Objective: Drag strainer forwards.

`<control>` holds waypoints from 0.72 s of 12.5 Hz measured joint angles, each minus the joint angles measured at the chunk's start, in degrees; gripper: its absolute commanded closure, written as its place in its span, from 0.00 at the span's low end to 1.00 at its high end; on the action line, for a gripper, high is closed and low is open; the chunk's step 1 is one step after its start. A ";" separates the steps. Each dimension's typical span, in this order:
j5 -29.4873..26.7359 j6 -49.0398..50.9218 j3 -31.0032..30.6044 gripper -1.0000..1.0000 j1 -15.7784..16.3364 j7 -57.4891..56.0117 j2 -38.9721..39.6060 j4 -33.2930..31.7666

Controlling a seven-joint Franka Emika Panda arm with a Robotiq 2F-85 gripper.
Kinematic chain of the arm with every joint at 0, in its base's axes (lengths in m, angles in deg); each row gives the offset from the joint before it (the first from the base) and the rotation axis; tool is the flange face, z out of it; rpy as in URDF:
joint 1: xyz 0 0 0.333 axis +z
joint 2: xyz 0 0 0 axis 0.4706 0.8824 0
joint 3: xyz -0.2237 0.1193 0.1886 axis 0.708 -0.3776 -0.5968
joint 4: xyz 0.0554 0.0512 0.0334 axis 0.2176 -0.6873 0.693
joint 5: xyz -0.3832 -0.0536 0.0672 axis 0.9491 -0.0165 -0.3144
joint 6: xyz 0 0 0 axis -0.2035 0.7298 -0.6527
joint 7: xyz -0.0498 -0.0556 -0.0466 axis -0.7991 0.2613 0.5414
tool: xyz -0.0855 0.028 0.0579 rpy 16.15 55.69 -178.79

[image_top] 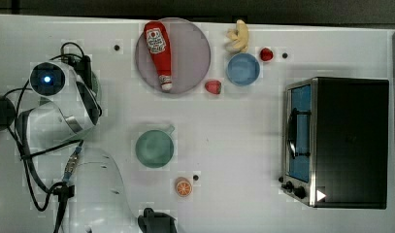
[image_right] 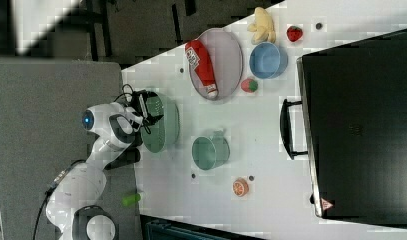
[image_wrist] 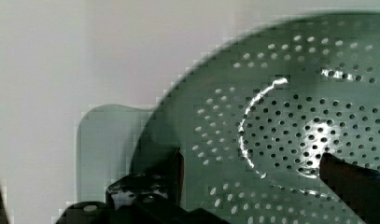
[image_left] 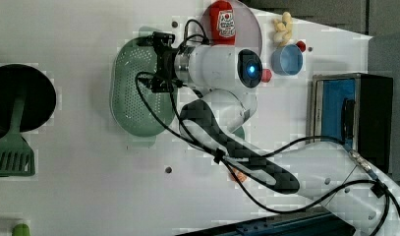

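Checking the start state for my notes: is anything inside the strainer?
Nothing lies on the visible part of the strainer: bare dotted bottom. The open claw hangs over it. In the left view the arm covers one side.

White tabletop bearing a pale mint-green perforated oval plastic strainer, a teal-green handled cup, a grey round plate and a blue bowl. Also a black-and-silver toaster oven, an orange slice and two red strawberries.
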 measured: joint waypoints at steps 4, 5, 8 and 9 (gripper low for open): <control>-0.13 0.00 -0.48 0.00 0.06 0.00 4.20 7.22; -0.22 0.17 -0.32 0.00 0.11 0.00 4.45 7.83; -0.41 0.34 0.74 0.00 0.45 0.06 5.01 9.74; -0.39 0.34 1.08 0.00 0.59 0.06 5.20 10.69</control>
